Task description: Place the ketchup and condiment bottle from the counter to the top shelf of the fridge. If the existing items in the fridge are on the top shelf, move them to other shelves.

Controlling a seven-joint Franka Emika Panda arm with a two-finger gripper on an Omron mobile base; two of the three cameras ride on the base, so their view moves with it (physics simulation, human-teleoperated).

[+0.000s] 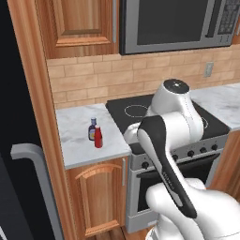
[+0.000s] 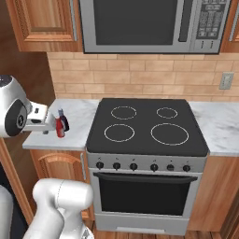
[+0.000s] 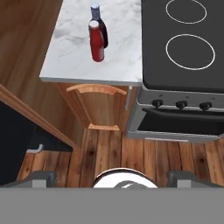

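- Ketchup (image 1: 98, 136) stands upright on the counter (image 1: 75, 126), red body, white cap; in the left base view it sits toward the front of the slab, roughly mid-width
- Condiment bottle (image 1: 93, 129) stands upright just behind the ketchup and slightly to its left, dark body, pale cap, blue-white label; the two look touching or nearly so, I cannot tell which
- Right base view: ketchup (image 2: 59, 127) and condiment bottle (image 2: 63, 121) stand side by side on the counter (image 2: 79, 116), close to my white wrist section, which overlaps them at the left
- Hand view: ketchup (image 3: 96, 42) in front, condiment bottle (image 3: 100, 26) partly hidden behind it, both on the counter (image 3: 70, 57); wooden cabinet (image 3: 99, 107) with arched door below; stovetop (image 3: 183, 48) to the right of the slab, oven (image 3: 179, 124) under it; plank floor (image 3: 113, 157) beneath
- My claw (image 3: 112, 179): two grey fingertips rise at the bottom edge, far apart; spread, pinching nothing; it hangs well apart from both bottles, looking down past the counter edge
- Fridge (image 1: 18, 140): black body with grey bar handle (image 1: 40, 173) at the left of the left base view; door open, but its shelves are hidden
- Microwave (image 2: 144, 25) hangs above the stovetop; brick backsplash (image 2: 140, 77) behind
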